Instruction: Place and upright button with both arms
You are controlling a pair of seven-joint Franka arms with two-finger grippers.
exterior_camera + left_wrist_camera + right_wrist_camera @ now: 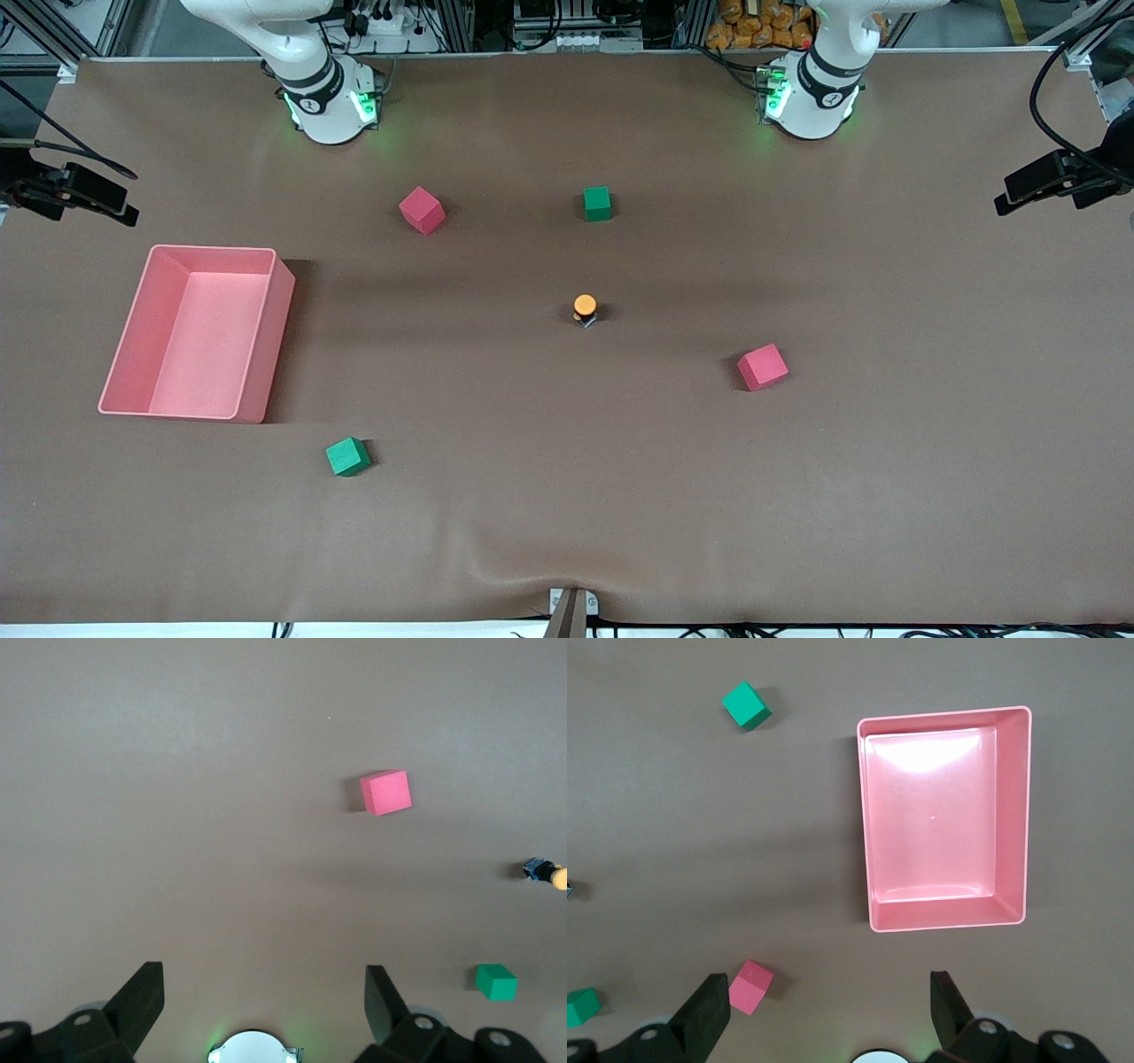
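Button (pixel 585 309) stands upright near the middle of the counter (pixel 567 532), orange cap on top of its black body, nothing touching it. In the left wrist view it shows only at the frame edge (pixel 547 873).

Around it, all well apart:
- green cube (pixel 597 203) farther from the front camera than the button, roughly in line with it
- red cube (pixel 422 210) at about the same depth as that green cube, toward the right arm's end
- second red cube (pixel 762 367) nearer the front camera than the button, toward the left arm's end
- second green cube (pixel 347 456) nearest the front edge of the counter, toward the right arm's end
- pink bin (pixel 257 354) toward the right arm's end of the counter, open side up, nothing visible inside

Left hand (pixel 264 1001): held high above the counter to the outer side of the left arm's base, fingers (pixel 142 1001) spread wide, released, grasping nothing. Its wrist view looks down on the red cube, a green cube and the button's edge

Right hand (pixel 829 1005): likewise raised to the outer side of the right arm's base, fingers (pixel 707 1010) spread wide, released, grasping nothing. Its wrist view takes in the pink bin, two green cubes and a red cube

Both arms wait, drawn up to the outer sides of their green-lit bases at the edge of the counter farthest from the front camera
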